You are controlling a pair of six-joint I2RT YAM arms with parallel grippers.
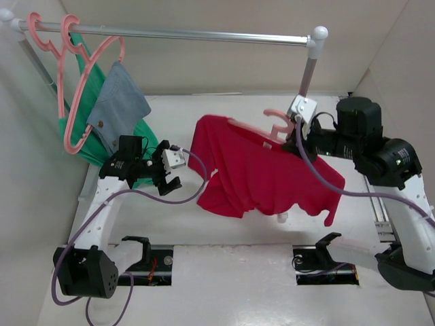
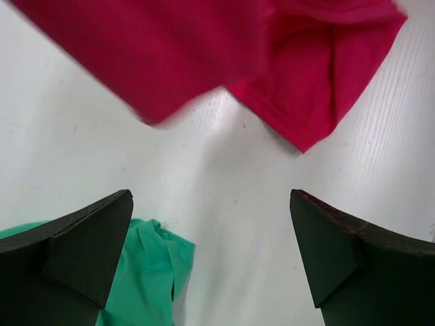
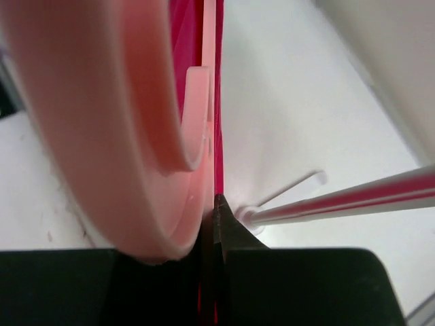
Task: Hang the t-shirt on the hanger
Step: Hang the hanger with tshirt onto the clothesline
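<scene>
T-shirt: the crimson t-shirt (image 1: 262, 173) hangs spread over the counter (image 1: 224, 285), shoulders up and its lower edge bunched. Whether the hem touches the counter cannot be told from above.
Hanger: the pink hanger (image 1: 275, 117) sits inside the t-shirt's neck, with only the hook and a short run of shoulder showing above the collar.
Long axis: the t-shirt's shoulder line runs side to side, its right end dropping toward the near edge.
Right end effector: the right end effector (image 3: 217, 204) is at the t-shirt's collar, on its right side. The fingers are pressed together at the hanger's neck, and a thin red strip between them is probably pinched collar fabric, though the close view is too blurred to be sure.
Left end effector: the left end effector (image 2: 211, 195) is just off the t-shirt's left edge, fingers spread wide with nothing between them. The t-shirt's loose sleeve and hem lie straight ahead of it.
Nearer arm: judged from above, the left arm is the free one and is closest to the slack left side, so any tugging straight falls to it.
Green garment: the green garment (image 2: 146, 268) lies left of the t-shirt, under the left end effector.
Rail: the rail (image 1: 177, 32) stands behind and above the t-shirt, carrying spare pink hangers (image 1: 68, 88) and a denim cloth (image 1: 119, 102) at its left end.
</scene>
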